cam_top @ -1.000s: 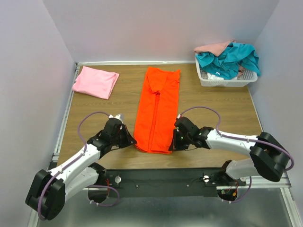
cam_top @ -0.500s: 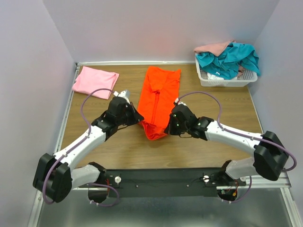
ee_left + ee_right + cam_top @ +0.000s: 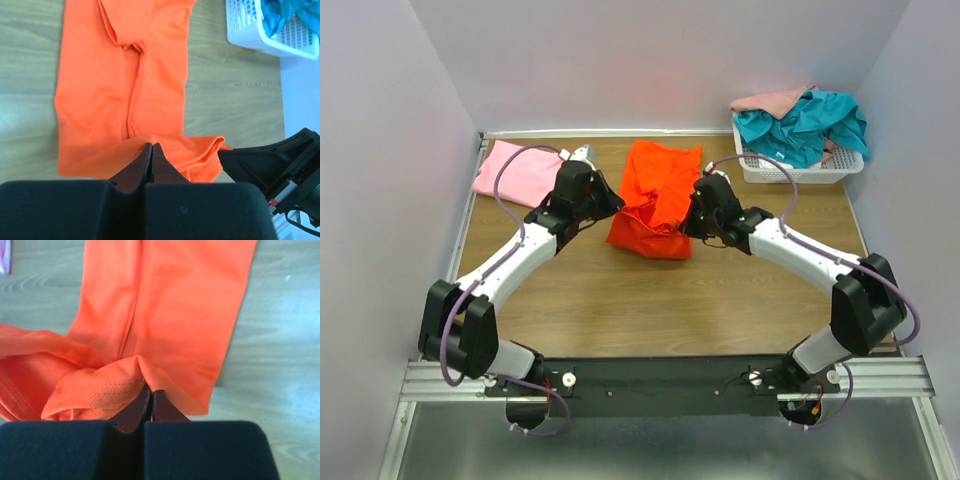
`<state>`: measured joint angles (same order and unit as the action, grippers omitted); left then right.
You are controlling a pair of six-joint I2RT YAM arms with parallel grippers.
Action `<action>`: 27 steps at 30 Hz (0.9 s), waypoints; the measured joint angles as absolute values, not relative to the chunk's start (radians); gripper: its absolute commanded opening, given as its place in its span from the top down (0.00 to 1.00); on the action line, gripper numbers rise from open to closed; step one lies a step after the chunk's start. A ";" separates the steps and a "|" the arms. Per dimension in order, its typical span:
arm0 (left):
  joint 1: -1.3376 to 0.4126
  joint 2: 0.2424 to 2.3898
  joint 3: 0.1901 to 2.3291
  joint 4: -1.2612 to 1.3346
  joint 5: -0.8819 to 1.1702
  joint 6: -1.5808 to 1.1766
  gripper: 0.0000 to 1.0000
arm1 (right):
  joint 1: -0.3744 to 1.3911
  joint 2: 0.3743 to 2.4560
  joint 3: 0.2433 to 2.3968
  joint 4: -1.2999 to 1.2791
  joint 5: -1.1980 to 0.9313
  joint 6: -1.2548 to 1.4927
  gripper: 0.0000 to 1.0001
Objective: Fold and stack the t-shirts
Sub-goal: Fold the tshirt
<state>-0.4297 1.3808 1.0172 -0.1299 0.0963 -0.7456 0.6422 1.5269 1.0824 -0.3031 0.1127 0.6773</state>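
Step in hand, by my read: the crosswise half-fold of the orange t-shirt (image 3: 660, 185). It lies mid-table, its far half flat on the wood-grain table (image 3: 620, 300). It's already narrowed to a long strip w/ sleeves turned in & a ridge down the centre. The near hem is raised & doubled over toward the collar end, so a soft bulging loop sits on the near side.

L gripper (image 3: 151, 150): jaws pressed together, pinching the hem on its left side. R gripper (image 3: 150, 390): jaws likewise together, clamped on the hem's right side. Each holds thin cloth only, w/ no gap visible btw fingers.

Next move prob. calls for carrying both corners level to the far end, lining hem up w/ collar, lowering, then releasing together. Uneven hands would mean a skewed fold. After that the bundle likely goes onto the light pink t-shirt (image 3: 515, 172), folded flat at far left.

Materials: the orange cloth is limp & matte, w/ a fine mesh-like knit showing in the R wrist view. It drapes & wrinkles easily. The teal t-shirt (image 3: 810, 125) & peach-pink t-shirt (image 3: 770, 100) lie crumpled, heaped in the white plastic mesh basket (image 3: 800, 172) at far right, which has rigid, perforated walls.
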 measured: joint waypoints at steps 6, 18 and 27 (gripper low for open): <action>-0.393 1.518 1.116 -0.121 0.098 -0.721 1.00 | 0.571 1.633 1.176 -0.306 0.078 0.641 0.98; -0.352 1.794 1.316 -0.125 0.142 -0.664 1.00 | 0.478 1.840 1.320 -0.302 -0.019 0.616 0.99; -0.345 1.919 1.402 -0.161 0.150 -0.639 1.00 | 0.438 1.927 1.375 -0.302 -0.054 0.614 0.96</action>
<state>-0.3447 1.9194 1.4017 -0.1608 0.1497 -0.6388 0.4381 1.9270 1.3750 -0.3016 -0.0544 0.6144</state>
